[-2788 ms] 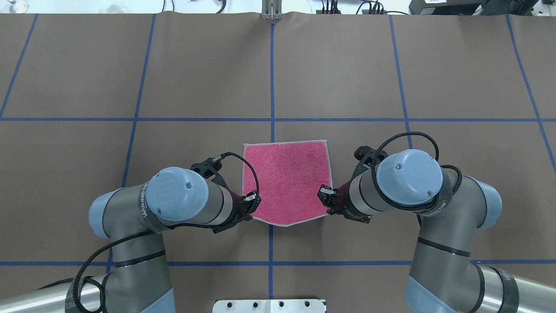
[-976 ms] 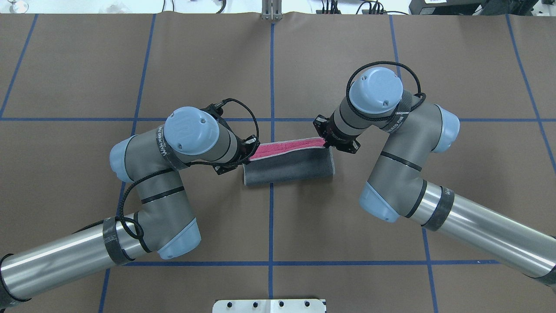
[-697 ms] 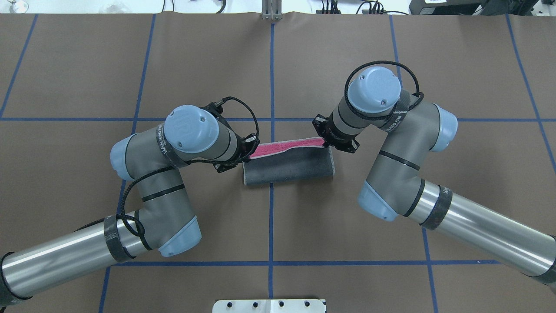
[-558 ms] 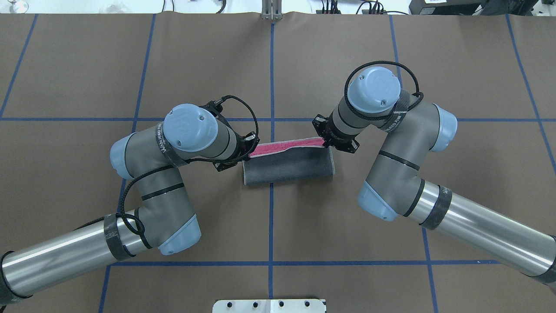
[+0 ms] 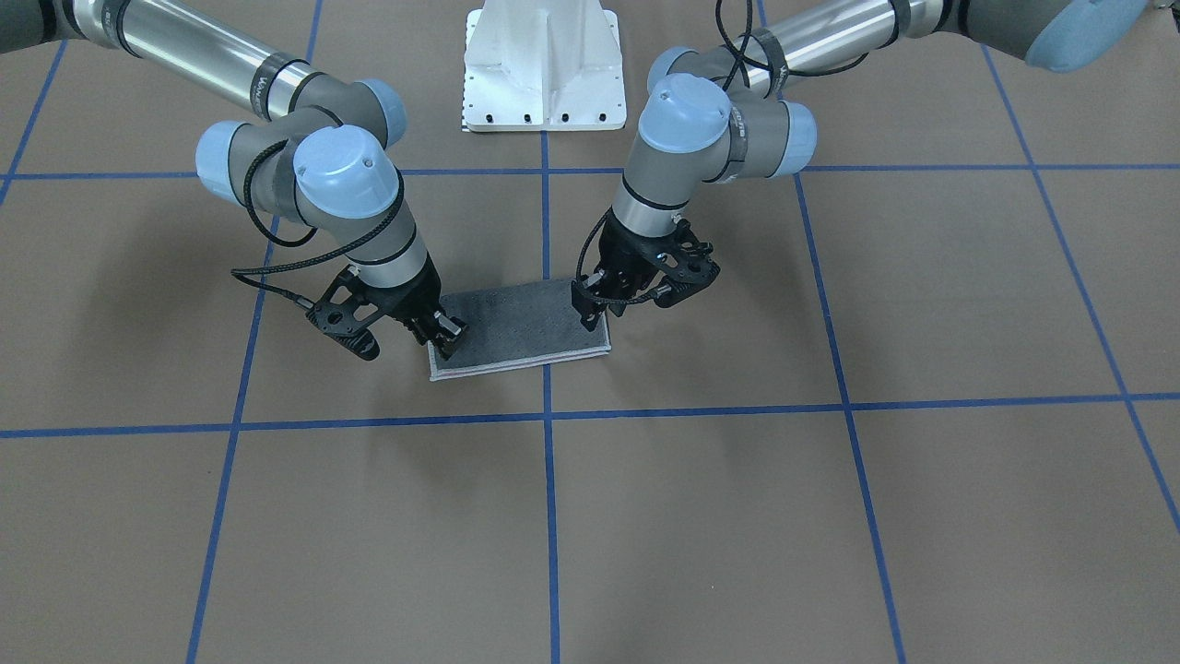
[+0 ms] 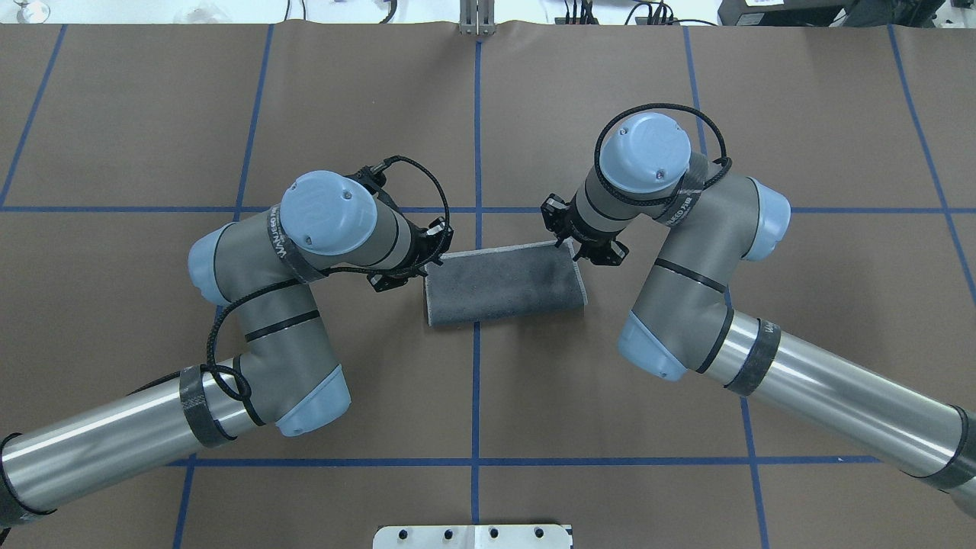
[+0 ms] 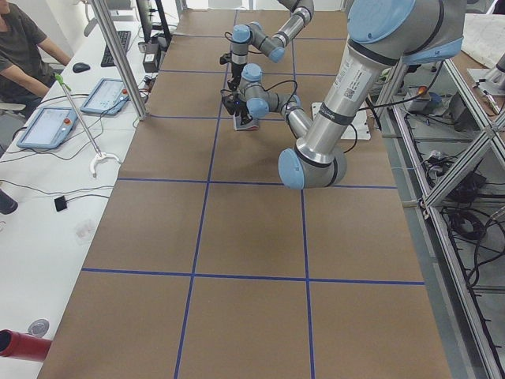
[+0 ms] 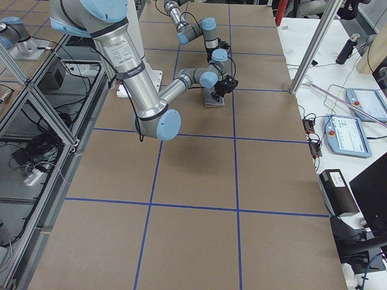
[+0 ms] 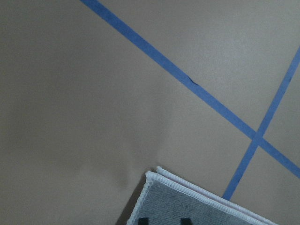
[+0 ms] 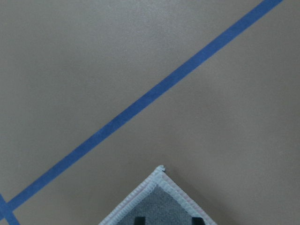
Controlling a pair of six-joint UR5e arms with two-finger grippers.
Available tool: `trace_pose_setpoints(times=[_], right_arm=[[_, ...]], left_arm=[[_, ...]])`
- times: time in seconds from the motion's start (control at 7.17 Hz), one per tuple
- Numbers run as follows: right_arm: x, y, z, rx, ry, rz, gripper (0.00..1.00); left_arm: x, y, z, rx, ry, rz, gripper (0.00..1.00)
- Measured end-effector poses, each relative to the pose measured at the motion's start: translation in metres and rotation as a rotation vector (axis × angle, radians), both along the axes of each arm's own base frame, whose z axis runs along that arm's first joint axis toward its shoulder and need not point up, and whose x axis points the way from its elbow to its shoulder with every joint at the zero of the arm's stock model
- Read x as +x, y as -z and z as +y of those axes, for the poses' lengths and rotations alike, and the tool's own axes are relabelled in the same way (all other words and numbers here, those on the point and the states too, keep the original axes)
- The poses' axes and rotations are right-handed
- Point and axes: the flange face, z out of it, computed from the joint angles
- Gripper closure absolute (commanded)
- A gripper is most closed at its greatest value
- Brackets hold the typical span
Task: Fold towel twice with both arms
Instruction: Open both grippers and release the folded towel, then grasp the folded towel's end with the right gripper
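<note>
The towel (image 5: 521,323) lies folded in half on the table, dark grey face up, its light stitched border at the edge nearest the front-facing camera. In the overhead view it (image 6: 503,286) is a flat grey rectangle with no pink showing. My left gripper (image 5: 590,318) (image 6: 431,259) stands over the towel's far left corner, and my right gripper (image 5: 447,339) (image 6: 568,248) over its far right corner. Each wrist view shows a doubled towel corner (image 9: 187,206) (image 10: 159,201) with two dark fingertips set apart on top of it. Both grippers look open.
The brown table cover carries a grid of blue tape lines (image 6: 476,137). The white pedestal base (image 5: 544,65) stands behind the towel on the robot's side. Operators' desks with tablets (image 7: 51,126) line the far table edge.
The lifted near edge has been carried forward and laid down on the far edge, so the pink strip has vanished under grey. Both grippers have moved forward to the far corners.
</note>
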Motion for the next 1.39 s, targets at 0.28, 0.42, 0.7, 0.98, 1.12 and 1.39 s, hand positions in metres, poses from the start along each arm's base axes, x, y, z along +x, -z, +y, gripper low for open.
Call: trace_pose_setpoints(times=[0.28,0.42,0.7,0.98,1.12,1.39], right_arm=[[0.014,0.002,0.006,-0.014,0.009,-0.028,0.38],[0.026,-0.004,0.018,-0.043,-0.007,-0.042,0.38],[0.025,-0.006,0.048,-0.167,-0.131,-0.061,0.37],[-0.004,-0.007,0.079,-0.210,-0.247,-0.050,0.21],[-0.012,-0.008,0.087,-0.224,-0.290,-0.047,0.23],[-0.025,-0.011,0.097,-0.246,-0.363,-0.038,0.27]], left_arm=[[-0.010,0.006,-0.009,0.011,0.014,0.019,0.00],[-0.013,0.010,-0.010,0.014,0.017,0.025,0.00],[-0.017,0.013,-0.013,0.016,0.022,0.029,0.00],[-0.021,0.013,-0.016,0.014,0.028,0.026,0.00],[-0.021,0.013,-0.017,0.013,0.029,0.024,0.00],[-0.022,0.013,-0.018,0.010,0.027,0.025,0.00]])
